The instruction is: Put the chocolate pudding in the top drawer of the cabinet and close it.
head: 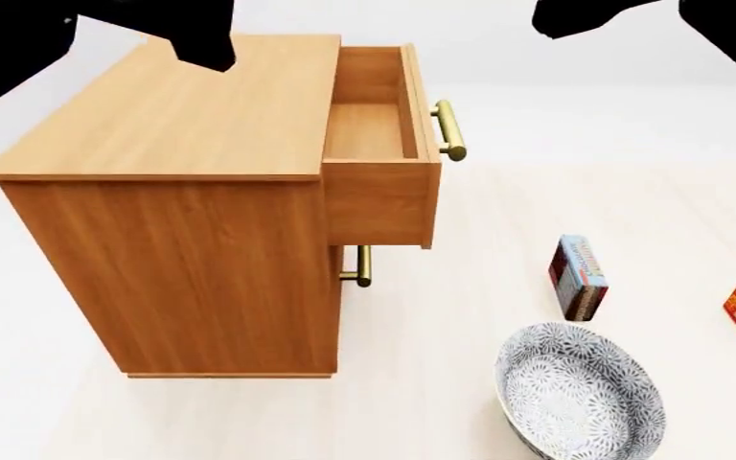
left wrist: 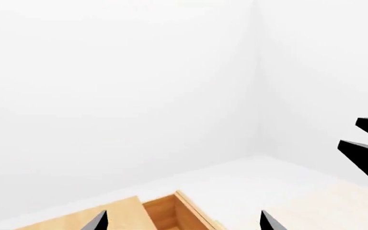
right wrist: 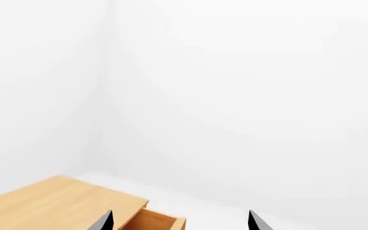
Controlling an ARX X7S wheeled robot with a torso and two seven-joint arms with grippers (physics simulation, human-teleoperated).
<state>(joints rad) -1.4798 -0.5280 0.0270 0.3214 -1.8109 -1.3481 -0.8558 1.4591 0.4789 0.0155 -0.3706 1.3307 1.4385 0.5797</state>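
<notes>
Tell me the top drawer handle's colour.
Brass-gold, on the top drawer handle; clearest in the head view.

1. Both arms render as flat, unshaded black silhouettes above the cabinet (head: 176, 211).
2. The left gripper (left wrist: 182, 221) shows two pointed black fingertips.
3. The right gripper (right wrist: 178, 221) matches: sharp, wedge-shaped, plain black.

Bright even simulator light, faint soft shadows, sharp focus, no glare
</notes>
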